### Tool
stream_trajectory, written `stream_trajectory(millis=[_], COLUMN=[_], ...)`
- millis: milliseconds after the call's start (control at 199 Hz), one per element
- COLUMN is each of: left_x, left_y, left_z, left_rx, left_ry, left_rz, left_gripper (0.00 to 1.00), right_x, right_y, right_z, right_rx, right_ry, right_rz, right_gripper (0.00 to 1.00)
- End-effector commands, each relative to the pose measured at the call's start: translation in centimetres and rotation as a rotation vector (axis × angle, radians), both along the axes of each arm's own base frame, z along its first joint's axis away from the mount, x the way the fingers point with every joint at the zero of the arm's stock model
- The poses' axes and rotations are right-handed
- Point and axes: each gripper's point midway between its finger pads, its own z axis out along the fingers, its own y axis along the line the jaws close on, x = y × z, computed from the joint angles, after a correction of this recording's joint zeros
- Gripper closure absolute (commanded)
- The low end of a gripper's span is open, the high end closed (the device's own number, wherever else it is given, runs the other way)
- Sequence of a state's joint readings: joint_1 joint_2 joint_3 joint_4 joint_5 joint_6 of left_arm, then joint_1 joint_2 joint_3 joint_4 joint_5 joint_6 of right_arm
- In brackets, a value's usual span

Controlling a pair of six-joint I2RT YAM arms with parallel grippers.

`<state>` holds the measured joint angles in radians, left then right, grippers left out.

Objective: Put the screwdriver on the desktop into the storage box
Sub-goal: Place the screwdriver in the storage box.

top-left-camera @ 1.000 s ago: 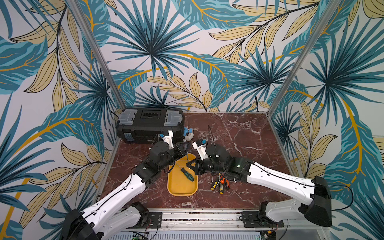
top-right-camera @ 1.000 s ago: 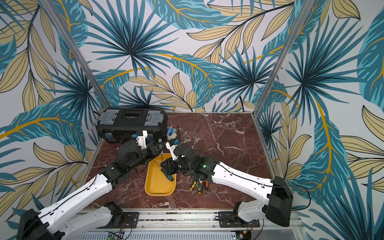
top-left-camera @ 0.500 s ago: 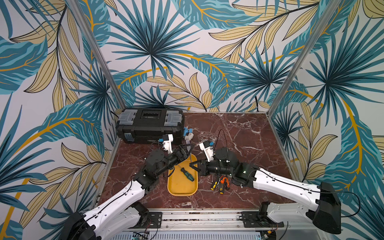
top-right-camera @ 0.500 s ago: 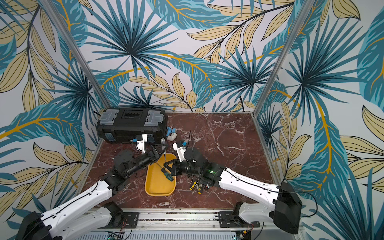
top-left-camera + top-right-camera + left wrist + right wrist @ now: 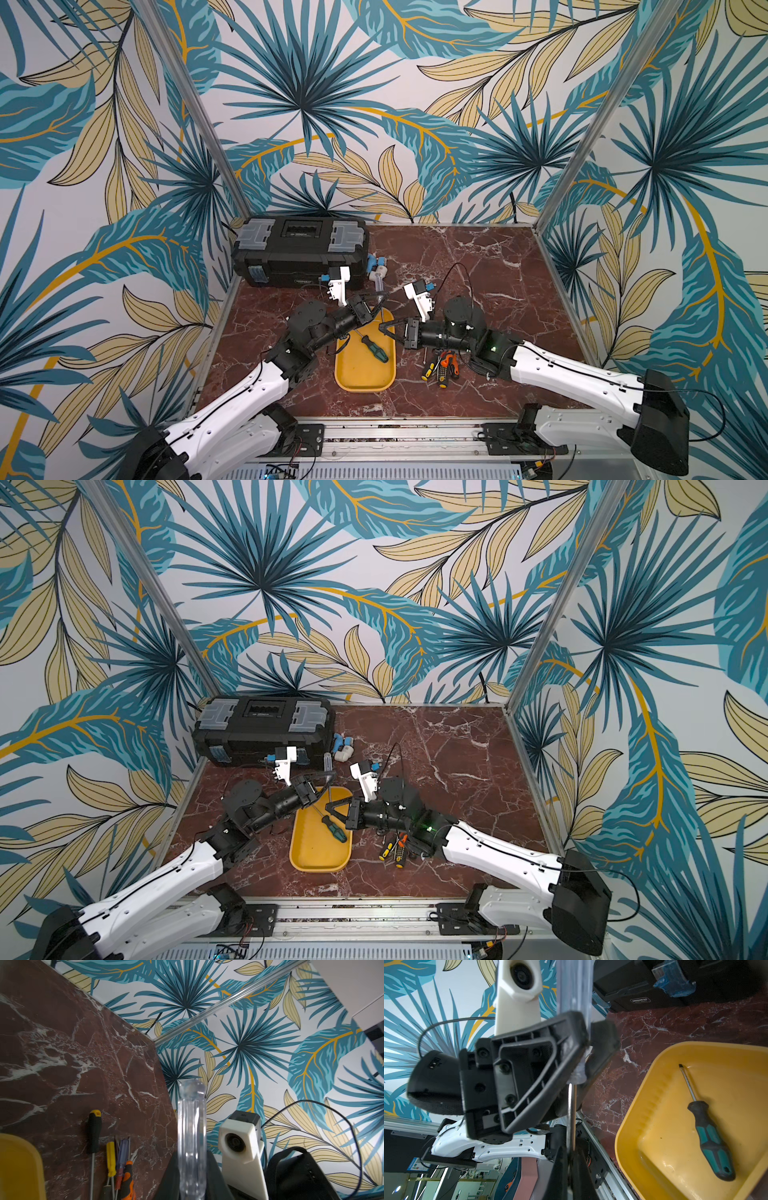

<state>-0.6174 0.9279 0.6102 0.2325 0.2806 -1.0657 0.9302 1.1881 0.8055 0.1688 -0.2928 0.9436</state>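
L gripper [image 5: 588,1043] pinches the clear screwdriver [image 5: 192,1126] by the handle, jaws tight on both sides. Tool stands roughly upright over the far end of the box [image 5: 361,384], handle up, shaft down. Can't tell if the tip touches the box floor. R gripper [image 5: 384,328] sits at the right of it, w/ fingers either side of the shaft lower down. Can't tell if they press it or stand just off it.

Green screwdriver [image 5: 375,349] lies flat in the box on a diagonal, tip to the far left, handle to the near right. A small heap of other screwdrivers [image 5: 440,365] lies on the desktop [image 5: 478,266] just right of the box, by the R wrist. Black toolbox [image 5: 299,249] is at far left, apart from the box.
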Motion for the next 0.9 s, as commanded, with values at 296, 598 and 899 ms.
stream_trajectory(millis=[296, 598, 899], left_x=[-1.3, -1.3, -1.1], left_y=[6.4, 6.2, 6.7], left_z=[-13.0, -17.5, -20.4], left_rx=[0.778, 0.887, 0.963], left_ry=[0.291, 0.419, 0.540], left_rz=[0.147, 0.227, 0.274], left_gripper=[1.00, 1.00, 1.00], right_x=[2.0, 2.8, 3.3], right_y=[-6.6, -4.1, -6.7], right_z=[-8.5, -9.5, -10.3], right_rx=[-0.670, -0.678, -0.753], right_ry=[0.029, 0.078, 0.070], right_rz=[-0.197, -0.170, -0.257], right_gripper=[0.37, 0.77, 0.80])
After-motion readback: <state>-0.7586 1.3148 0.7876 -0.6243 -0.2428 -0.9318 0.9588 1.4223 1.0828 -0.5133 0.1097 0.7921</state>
